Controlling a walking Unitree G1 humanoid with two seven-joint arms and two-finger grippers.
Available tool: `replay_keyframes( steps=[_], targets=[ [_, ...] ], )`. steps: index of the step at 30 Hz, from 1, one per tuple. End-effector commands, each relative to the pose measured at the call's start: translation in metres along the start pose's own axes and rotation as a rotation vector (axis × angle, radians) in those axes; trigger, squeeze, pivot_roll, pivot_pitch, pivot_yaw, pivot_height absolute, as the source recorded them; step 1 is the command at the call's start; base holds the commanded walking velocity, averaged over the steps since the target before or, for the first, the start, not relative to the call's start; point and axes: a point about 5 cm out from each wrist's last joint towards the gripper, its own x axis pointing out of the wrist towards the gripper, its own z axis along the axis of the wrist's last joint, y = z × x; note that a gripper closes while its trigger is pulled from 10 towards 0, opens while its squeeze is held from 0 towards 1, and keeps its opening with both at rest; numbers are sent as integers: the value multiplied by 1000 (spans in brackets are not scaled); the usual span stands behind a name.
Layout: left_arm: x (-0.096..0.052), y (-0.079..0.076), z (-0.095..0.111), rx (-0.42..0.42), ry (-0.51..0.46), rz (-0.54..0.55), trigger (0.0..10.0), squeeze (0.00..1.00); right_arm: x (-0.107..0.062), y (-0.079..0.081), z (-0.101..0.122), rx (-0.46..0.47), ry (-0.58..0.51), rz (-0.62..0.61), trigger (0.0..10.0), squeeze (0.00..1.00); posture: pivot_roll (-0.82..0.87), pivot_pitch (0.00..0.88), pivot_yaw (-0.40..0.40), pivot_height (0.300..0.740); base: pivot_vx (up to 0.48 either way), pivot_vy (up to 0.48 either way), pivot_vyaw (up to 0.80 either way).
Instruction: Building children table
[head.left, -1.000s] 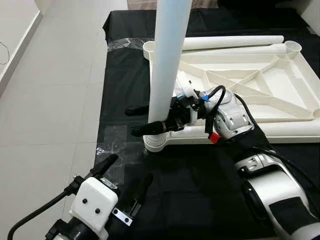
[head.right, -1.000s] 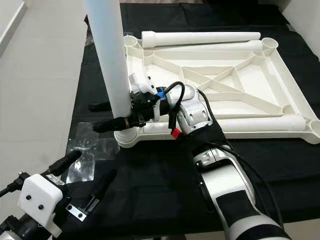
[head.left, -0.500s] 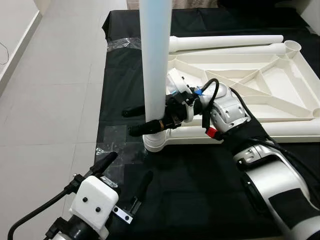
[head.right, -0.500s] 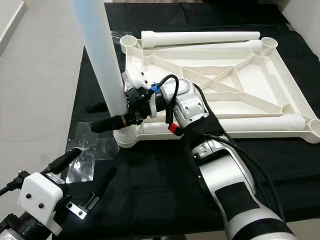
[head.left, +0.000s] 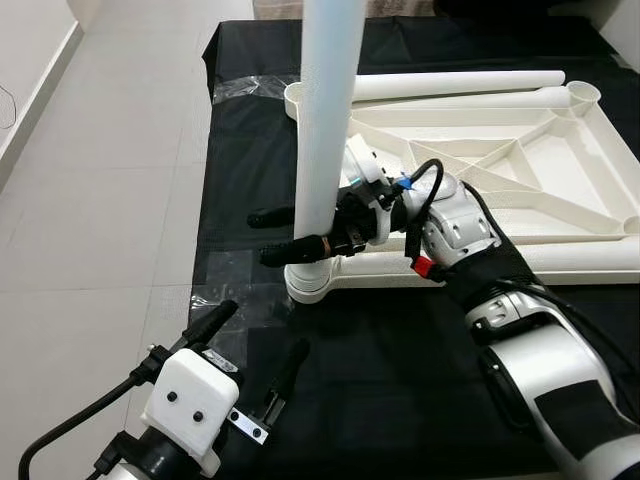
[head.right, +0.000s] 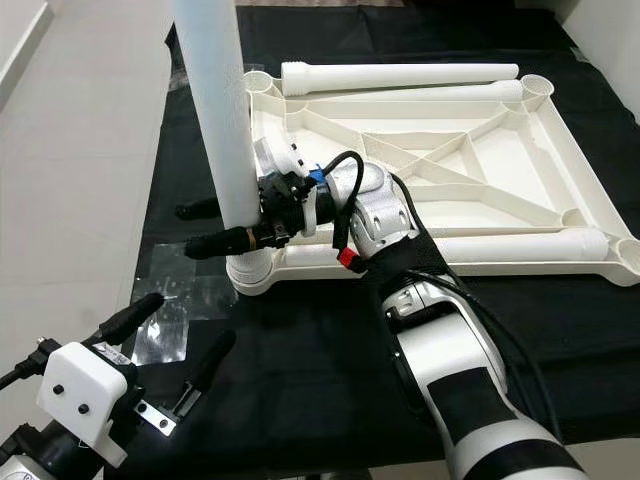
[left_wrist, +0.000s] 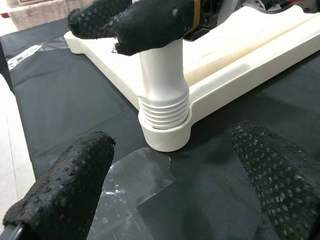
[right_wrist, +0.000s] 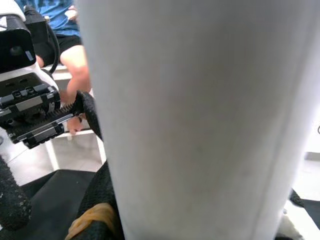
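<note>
Table top: the white ribbed plastic children's table top (head.right: 470, 170) lies underside up on the black cloth (head.right: 330, 360) that covers the work table; every place below is told from it.
Upright leg: a white plastic tube leg (head.right: 222, 110) stands upright in the round socket at the table top's near-left corner (head.right: 250, 272), its ribbed threaded end (left_wrist: 164, 112) sitting in the socket.
Right gripper: the right gripper (head.left: 285, 236) reaches over the table top's near edge to that corner, and its two black fingers (head.left: 288, 253) are clamped on the upright leg low down, one on each side of the tube, just above the socket.
Left gripper: the left gripper (head.right: 180, 338) hovers over the cloth just off the near-left corner, nearer the robot, with its fingers spread wide apart and nothing between them.
Spare legs: two more white tube legs lie along the table top's far edge, one (head.right: 400, 73) on top of the rim; another (head.right: 510, 246) lies along the near edge.
Wrapper: a clear plastic sheet (head.right: 185, 310) lies flat on the cloth beside the near-left corner.
Floor: pale tiles (head.left: 90, 200) run left of the cloth.
Person: a seated person in a blue top (right_wrist: 52, 15) shows in the right wrist view.
</note>
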Motion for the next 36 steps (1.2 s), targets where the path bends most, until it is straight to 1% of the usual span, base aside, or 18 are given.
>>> replay_keyframes(
  steps=[1,2,3,5,12,14,22,24,25,27,29,31,33,36],
  targets=[
    [-1,-2,0,-11,12,-7,10000,0,-2,9,-25,81,64,-24,10000,0,176,354,-56,740,0,0,0],
    [-1,-2,0,-11,12,-7,10000,0,-2,9,-25,81,64,-24,10000,0,176,354,-56,740,0,0,0],
    [-1,-2,0,-11,12,-9,10000,0,-4,10,-28,85,76,-55,10000,0,172,353,-55,740,0,0,0],
    [0,-3,0,-12,12,-14,10000,0,-6,11,-29,83,86,-76,10000,0,170,348,-51,740,0,0,0],
    [1,-3,1,-12,11,-22,10000,0,-8,13,-30,72,121,-96,10000,0,169,347,-51,740,0,0,0],
    [1,-4,1,-12,10,-25,10000,0,-6,10,-28,53,177,-105,10000,0,164,343,-54,740,0,0,0],
    [2,-4,1,-12,10,-23,10000,0,-3,6,-20,60,184,-115,10000,0,158,345,-60,740,0,0,0],
    [2,-5,1,-16,10,-23,10000,0,-4,5,-18,66,172,-135,10000,0,151,348,-65,740,0,0,0],
    [3,-6,1,-19,11,-23,10000,0,-5,4,-17,81,147,-161,10000,0,149,348,-66,740,0,0,0],
    [3,-6,1,-19,11,-23,10000,0,-5,4,-17,81,147,-161,10000,0,149,348,-66,740,0,0,0],
    [3,-6,1,-22,12,-25,10000,0,-9,2,-15,112,91,-217,10000,0,149,348,-66,740,0,0,0],
    [3,-6,1,-22,12,-25,10000,0,-9,2,-15,112,91,-217,10000,0,149,348,-66,740,0,0,0],
    [3,-7,1,-23,12,-27,10000,0,-11,1,-15,132,46,-268,10000,0,147,351,-65,740,0,0,0],
    [3,-7,1,-24,13,-28,10000,0,-12,1,-14,139,17,-299,10000,0,147,351,-63,740,0,0,0]
  ],
)
